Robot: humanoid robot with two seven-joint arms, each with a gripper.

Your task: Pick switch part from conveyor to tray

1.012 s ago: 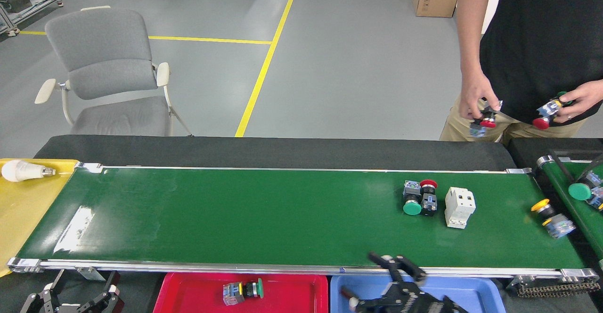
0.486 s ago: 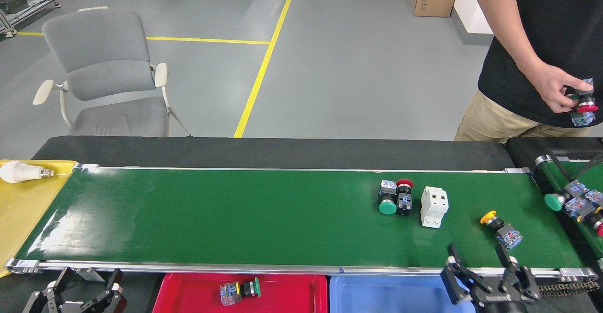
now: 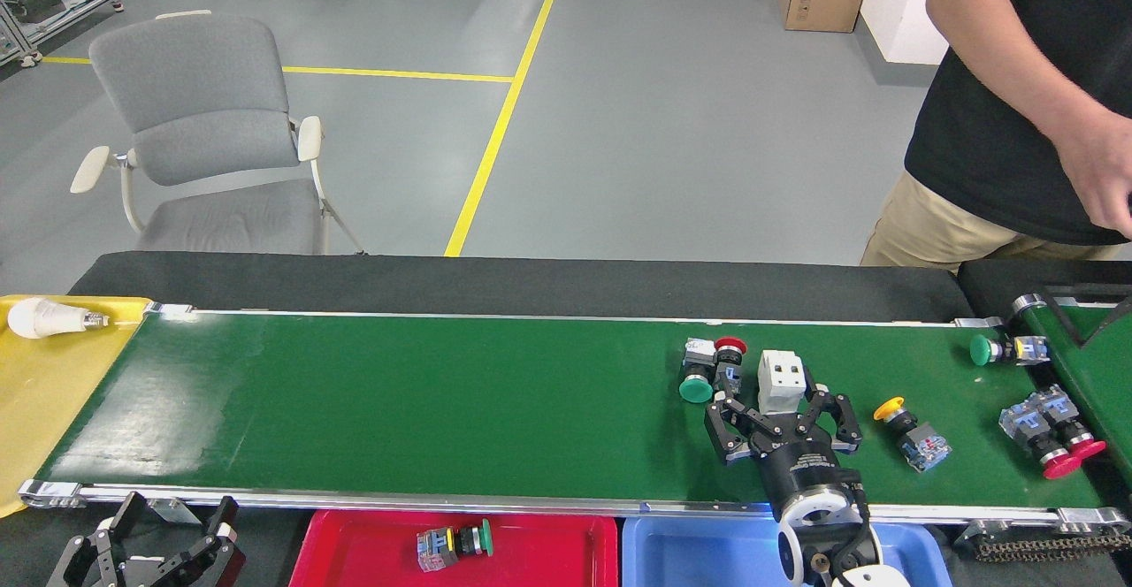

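**A:** What did the head view show at that moment?

**B:** A long green conveyor ran across the frame. The right gripper reached over its near rail with its fingers spread wide on either side of a white switch part. The block stood on the belt between the fingertips; whether they touched it I could not tell. Nothing was clamped.

**A:** And the other arm?

**B:** The left gripper sat low at the bottom left corner, off the belt, with its fingers apart and holding nothing.

**A:** What else lay near the white block?

**B:** Just to its left was a pair of push buttons, one green-capped and one red-capped. To its right lay a yellow-capped button, a little apart. A blue tray sat below the near rail, right under the arm, with a red tray beside it holding one button part.

**A:** How would the white block handle?

**B:** It looked like a rigid moulded plastic housing, probably light and not fragile. Its faces seemed smooth, so a grip across the two flat sides, low on the body, would likely hold best. The push buttons close on its left left little room for that finger.
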